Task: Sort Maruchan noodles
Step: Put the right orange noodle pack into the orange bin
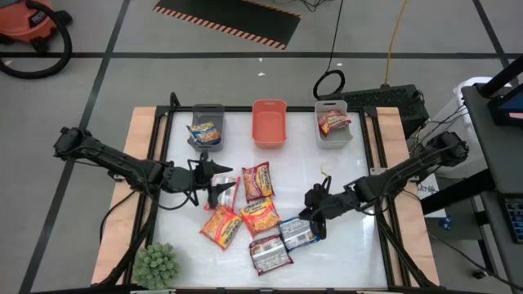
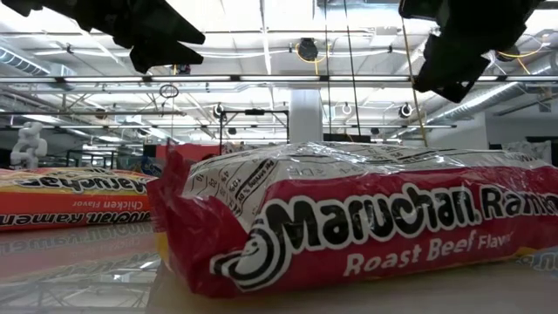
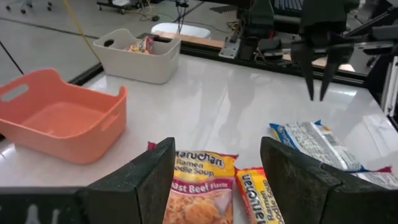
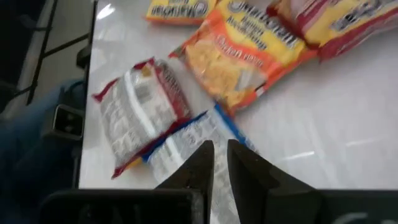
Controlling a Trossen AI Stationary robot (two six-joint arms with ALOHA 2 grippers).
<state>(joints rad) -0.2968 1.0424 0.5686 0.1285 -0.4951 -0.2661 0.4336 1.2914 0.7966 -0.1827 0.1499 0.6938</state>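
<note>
Six crinkly plastic Maruchan noodle packets lie loose mid-table; three bins behind. Left gripper jaws wide, empty; right gripper jaws narrow above a blue-edged packet.

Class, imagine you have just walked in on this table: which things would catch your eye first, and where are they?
A bright heap of Maruchan noodles packets lies in the middle of the white table, between the left gripper and the right gripper. Along the far edge stand three bins in a row: a grey bin, an empty orange bin and a white bin, the two outer ones each holding a packet.
</note>
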